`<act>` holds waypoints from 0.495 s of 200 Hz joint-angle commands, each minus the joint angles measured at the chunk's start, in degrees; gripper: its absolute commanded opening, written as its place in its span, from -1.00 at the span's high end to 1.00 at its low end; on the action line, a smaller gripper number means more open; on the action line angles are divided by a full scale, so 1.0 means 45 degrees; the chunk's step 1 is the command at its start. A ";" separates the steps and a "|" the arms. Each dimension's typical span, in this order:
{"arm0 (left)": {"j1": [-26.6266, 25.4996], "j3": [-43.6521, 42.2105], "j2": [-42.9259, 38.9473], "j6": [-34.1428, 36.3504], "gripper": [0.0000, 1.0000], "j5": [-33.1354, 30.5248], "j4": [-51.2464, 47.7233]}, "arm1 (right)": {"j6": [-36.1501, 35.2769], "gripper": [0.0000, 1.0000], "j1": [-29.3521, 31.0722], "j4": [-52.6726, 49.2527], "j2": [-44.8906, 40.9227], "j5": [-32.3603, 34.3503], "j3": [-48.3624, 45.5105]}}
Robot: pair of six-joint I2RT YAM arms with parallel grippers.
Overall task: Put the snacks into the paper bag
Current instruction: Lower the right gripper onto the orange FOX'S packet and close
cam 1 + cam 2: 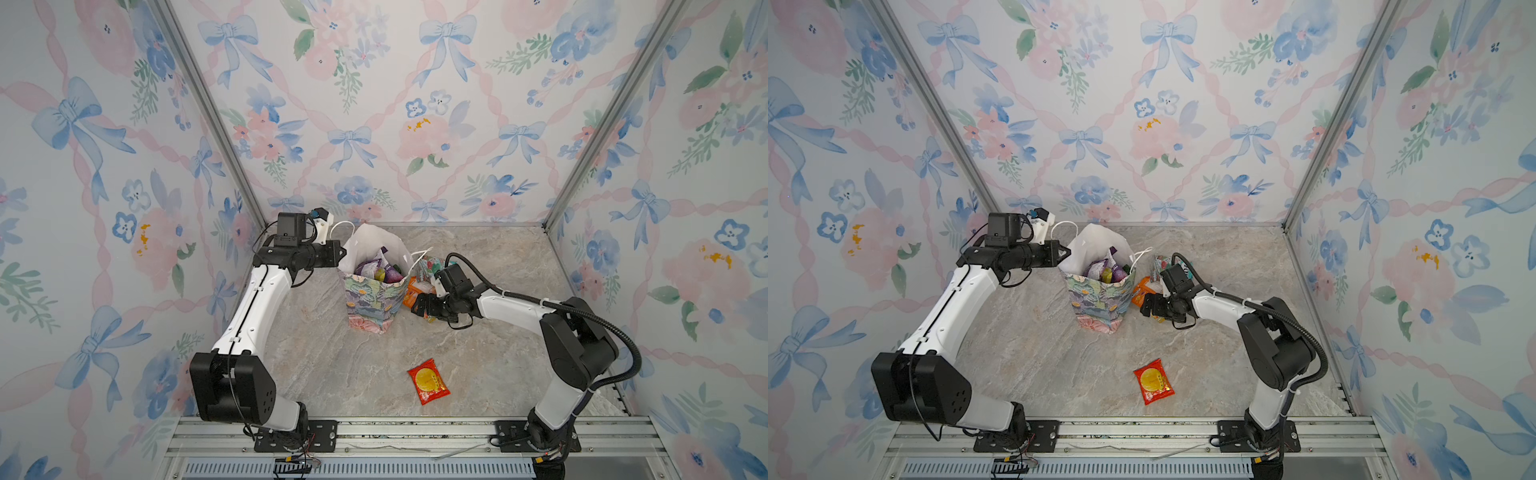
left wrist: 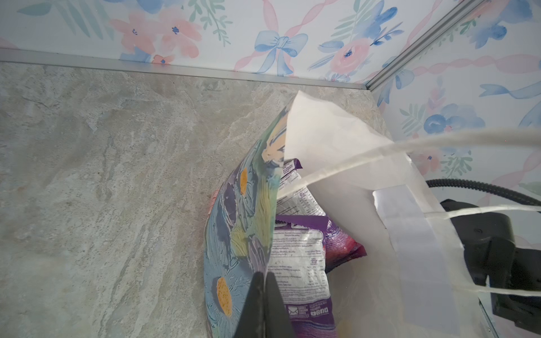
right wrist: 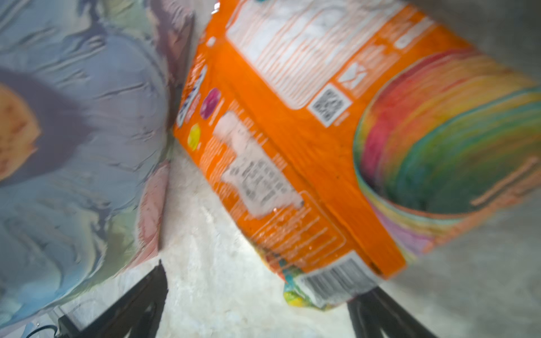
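Several glossy packets (image 1: 376, 268) inside paper bag (image 1: 372, 301)

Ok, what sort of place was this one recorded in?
Probably a purpose-built robot recording booth, not a home: floral wallpaper panels in aluminium posts wall in a stone-look tabletop, and two robot arms are bolted to a front rail.

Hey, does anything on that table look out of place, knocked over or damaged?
Nothing looks spilled or torn. Two things stand out. The paper bag has its mouth pulled lopsided where the left gripper pinches its rim. A red packet lies alone near the front, well apart from the bag.
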 commanded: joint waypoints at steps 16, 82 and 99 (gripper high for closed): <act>-0.0051 -0.0320 0.0107 0.0200 1.00 -0.0212 -0.0342 | -0.0346 -0.93 -0.0129 -0.1250 -0.1790 0.0772 -0.0339; -0.0052 -0.0320 0.0111 0.0175 1.00 -0.0300 -0.0341 | -0.3191 -0.91 -0.2060 -0.2858 -0.1251 0.0913 0.0969; -0.0051 -0.0301 0.0140 0.0178 1.00 -0.0290 -0.0350 | -0.3842 -0.90 -0.2288 -0.3165 -0.0350 0.0692 0.1727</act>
